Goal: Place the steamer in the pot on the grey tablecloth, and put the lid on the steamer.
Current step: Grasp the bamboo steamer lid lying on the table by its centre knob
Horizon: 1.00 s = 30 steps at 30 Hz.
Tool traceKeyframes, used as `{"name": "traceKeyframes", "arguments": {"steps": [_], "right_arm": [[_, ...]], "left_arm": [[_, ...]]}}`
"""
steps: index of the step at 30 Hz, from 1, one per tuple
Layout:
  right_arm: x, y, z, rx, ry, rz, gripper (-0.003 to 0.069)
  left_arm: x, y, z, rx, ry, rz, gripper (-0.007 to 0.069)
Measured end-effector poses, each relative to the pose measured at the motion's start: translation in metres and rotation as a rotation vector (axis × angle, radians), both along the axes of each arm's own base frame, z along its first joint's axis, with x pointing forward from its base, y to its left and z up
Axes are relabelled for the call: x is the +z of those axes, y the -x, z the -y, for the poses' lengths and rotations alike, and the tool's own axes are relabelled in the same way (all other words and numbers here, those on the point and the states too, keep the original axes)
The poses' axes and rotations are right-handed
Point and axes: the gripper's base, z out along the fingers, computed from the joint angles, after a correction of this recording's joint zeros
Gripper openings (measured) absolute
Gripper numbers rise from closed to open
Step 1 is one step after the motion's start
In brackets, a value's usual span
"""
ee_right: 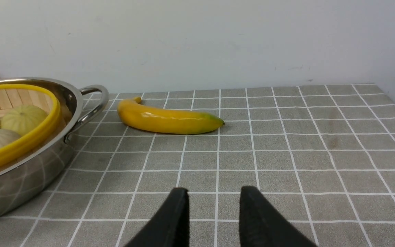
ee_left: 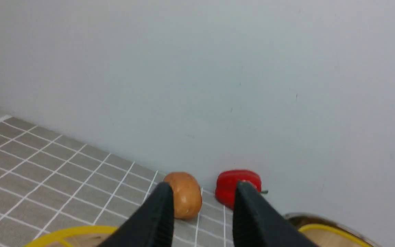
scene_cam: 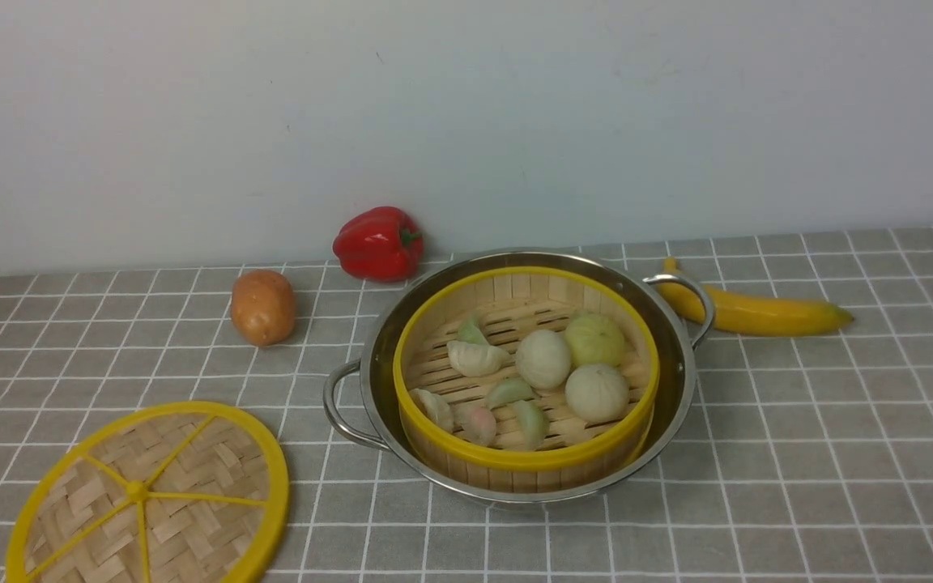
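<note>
Bamboo steamer (scene_cam: 527, 461) upright in pot (scene_cam: 376, 368), lid (scene_cam: 151, 494) flat

The grey tablecloth (scene_cam: 798, 453) covers your whole work surface. Just past the fingers (ee_left: 159, 216) of your left gripper (ee_left: 204, 187), the potato (ee_left: 183, 193) and the red pepper (ee_left: 233, 183) lie near the wall. The lid (ee_left: 67, 232) lies flat below those fingers. Ahead of your right gripper (ee_right: 214, 189) fingers lies the banana (ee_right: 170, 120), and the pot (ee_right: 29, 178) stands to their left.
</note>
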Motion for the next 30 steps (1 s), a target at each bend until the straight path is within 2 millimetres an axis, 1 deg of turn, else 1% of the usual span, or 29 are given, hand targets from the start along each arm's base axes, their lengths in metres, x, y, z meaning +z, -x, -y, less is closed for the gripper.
{"name": "traceKeyframes", "arguments": {"steps": [6, 8, 12, 15, 17, 18, 19, 20, 21, 22, 23, 24, 25, 27, 28, 29, 30], "right_arm": [[0.0, 0.0, 0.0, 0.0, -0.001, 0.0, 0.0239], [0.0, 0.0, 0.0, 0.0, -0.001, 0.0, 0.024], [0.0, 0.0, 0.0, 0.0, -0.002, -0.001, 0.024], [0.0, 0.0, 0.0, 0.0, -0.002, -0.001, 0.024], [0.0, 0.0, 0.0, 0.0, -0.002, -0.001, 0.024], [0.0, 0.0, 0.0, 0.0, -0.003, -0.001, 0.024], [0.0, 0.0, 0.0, 0.0, -0.003, -0.001, 0.024], [0.0, 0.0, 0.0, 0.0, -0.003, -0.001, 0.024], [0.0, 0.0, 0.0, 0.0, -0.003, -0.001, 0.024], [0.0, 0.0, 0.0, 0.0, -0.003, -0.001, 0.024], [0.0, 0.0, 0.0, 0.0, -0.003, -0.001, 0.024], [0.0, 0.0, 0.0, 0.0, -0.003, -0.001, 0.024], [0.0, 0.0, 0.0, 0.0, -0.003, -0.001, 0.024], [0.0, 0.0, 0.0, 0.0, -0.003, -0.001, 0.024], [0.0, 0.0, 0.0, 0.0, -0.003, -0.001, 0.024], [0.0, 0.0, 0.0, 0.0, -0.003, -0.001, 0.024], [0.0, 0.0, 0.0, 0.0, -0.004, -0.001, 0.024]], "left_arm": [[-0.001, 0.0, 0.002, -0.027, 0.02, -0.029, 0.0243], [0.004, 0.001, 0.005, -0.059, 0.024, -0.05, 0.0243], [0.019, 0.004, 0.007, -0.081, 0.038, -0.026, 0.0243], [0.042, 0.011, 0.01, -0.11, 0.03, 0.013, 0.0243], [0.057, 0.016, 0.013, -0.133, -0.006, 0.022, 0.0243], [0.057, 0.017, 0.014, -0.141, -0.013, 0.014, 0.0243], [0.072, 0.025, 0.018, -0.172, -0.084, -0.001, 0.0243], [0.077, 0.028, 0.019, -0.182, -0.128, -0.027, 0.0243], [0.077, 0.028, 0.02, -0.192, -0.138, -0.047, 0.0243], [0.087, 0.032, 0.021, -0.208, -0.197, -0.103, 0.0243], [0.09, 0.031, 0.021, -0.223, -0.246, -0.209, 0.0243], [0.096, 0.031, 0.021, -0.229, -0.269, -0.28, 0.0243], [0.099, 0.027, 0.019, -0.235, -0.288, -0.395, 0.0243], [0.101, 0.014, 0.013, -0.233, -0.297, -0.672, 0.0243], [0.103, 0.01, 0.012, -0.227, -0.297, -0.704, 0.0243], [0.104, 0.004, 0.009, -0.225, -0.296, -0.8, 0.0243], [0.107, -0.015, 0.005, -0.222, -0.297, -0.946, 0.0243]]}}
